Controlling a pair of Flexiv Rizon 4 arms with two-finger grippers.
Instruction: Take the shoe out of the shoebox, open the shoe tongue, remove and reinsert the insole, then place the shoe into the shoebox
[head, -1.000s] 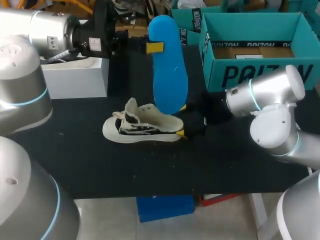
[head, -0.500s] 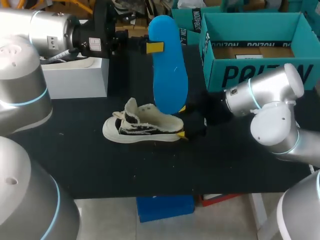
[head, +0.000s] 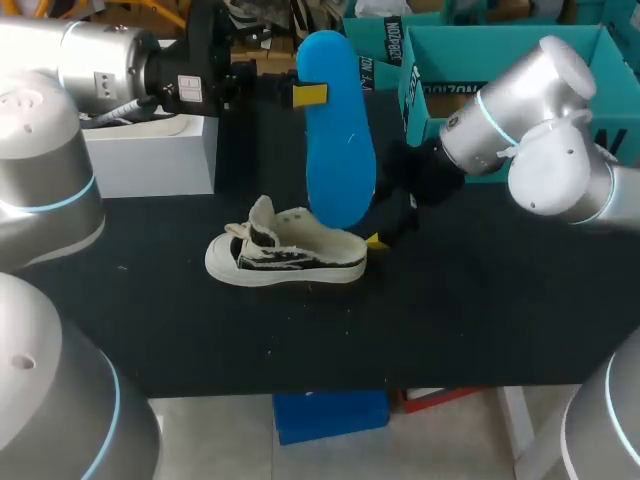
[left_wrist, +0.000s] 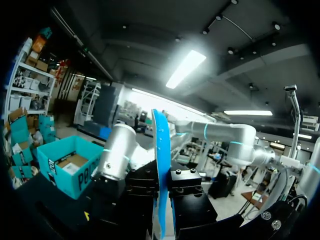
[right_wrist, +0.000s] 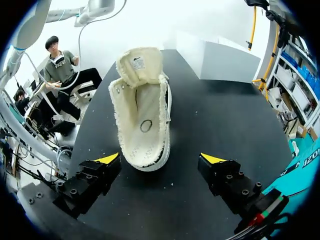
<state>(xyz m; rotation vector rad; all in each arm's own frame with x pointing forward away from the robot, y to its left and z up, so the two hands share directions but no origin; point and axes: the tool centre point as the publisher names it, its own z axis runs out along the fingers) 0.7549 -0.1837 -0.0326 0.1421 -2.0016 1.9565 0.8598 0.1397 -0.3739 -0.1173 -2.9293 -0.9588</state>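
Right gripper (right_wrist: 160, 159) lifted, insole (head: 338, 130) overlapping shoe (head: 285, 258)

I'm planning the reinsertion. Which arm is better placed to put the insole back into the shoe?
Left: the left gripper clamps the blue insole upright above the shoe. The right gripper is open and empty.

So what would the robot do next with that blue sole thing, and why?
Probably the right gripper moves up to the blue insole and closes on it. The left gripper holds the insole upright above the shoe, whose tongue is folded back and whose inside looks bare; the right gripper hangs open, apart from it.
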